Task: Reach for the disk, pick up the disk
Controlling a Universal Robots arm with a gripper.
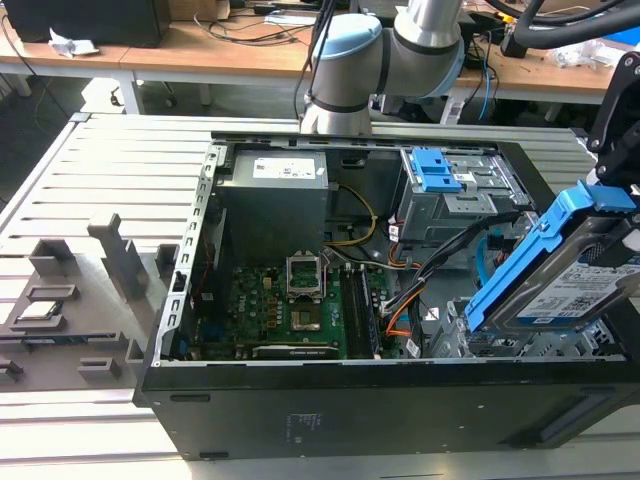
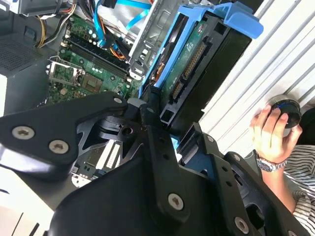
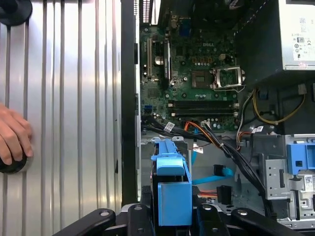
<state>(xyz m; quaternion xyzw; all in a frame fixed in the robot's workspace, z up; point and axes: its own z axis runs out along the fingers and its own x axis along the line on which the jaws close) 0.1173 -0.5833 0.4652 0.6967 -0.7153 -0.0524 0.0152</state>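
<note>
- Exterior view: shows the disk (image 1: 575, 275) tilted on edge at the exterior view's right, raised above the front corner of the open computer case (image 1: 300, 410), blue carrier frame uppermost.
- Judged as the pick-up step, with the reach over: no longer seated in a bay, and apparently clear of the drive cage (image 1: 455, 195).
- In the first wrist view, finds the gripper (image 3: 173, 219) closed around the blue frame of the disk (image 3: 172, 182), one black finger on each side and no gap visible between pads and plastic.
- In the second wrist view, confirms the clamp: black linkages drawn in against the edge of the disk (image 2: 189, 64), connector side and green circuit board facing the camera.
- Holds nothing else; touches nothing else that can be made out.
- Calls for a steady clamp and a path clear of the case wall, the loose cables (image 1: 440, 255) and the motherboard (image 1: 290, 310) below.
- Worth minding: a person's hand (image 3: 12, 135) resting on a dark round object on the slatted table (image 3: 69, 98), just outside the case.
</note>
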